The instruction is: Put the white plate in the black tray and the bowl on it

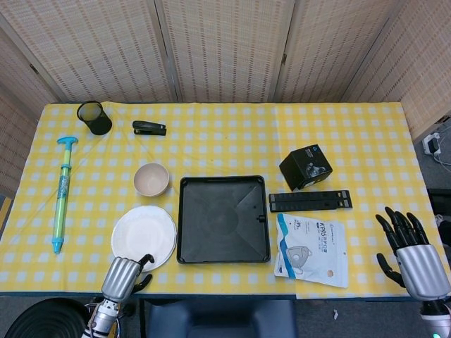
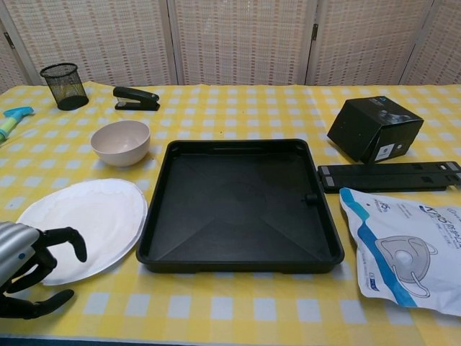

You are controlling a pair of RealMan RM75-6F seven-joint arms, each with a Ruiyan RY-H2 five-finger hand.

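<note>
At the near edge of the table, your left hand [image 2: 25, 270] sits low by the front corner, its dark fingers [image 2: 61, 238] curled over the near rim of the white plate [image 2: 86, 216]. From the head view the fingertips overlap that rim, but you cannot tell whether they actually pinch it or only rest there. Your right hand [image 1: 412, 250] is well apart at the near right, back facing up toward the camera, fingers spread and pointing away from you, holding nothing.

The white plate lies flat on the yellow checked cloth [image 1: 232, 134], just left of the black tray [image 1: 223, 220] and almost touching its left wall. It is round, so it has no long axis; its surface looks matte and faintly rippled.

The black tray is roughly square, lying flat with its sides square to the table edge, and nothing is inside it. To its right, a packaged face mask [image 1: 312, 250] lies near your right hand.

Just beyond the plate, the bowl [image 2: 120, 142] stands upright, mouth open upward, pale beige and plain, apart from both plate and tray.
</note>
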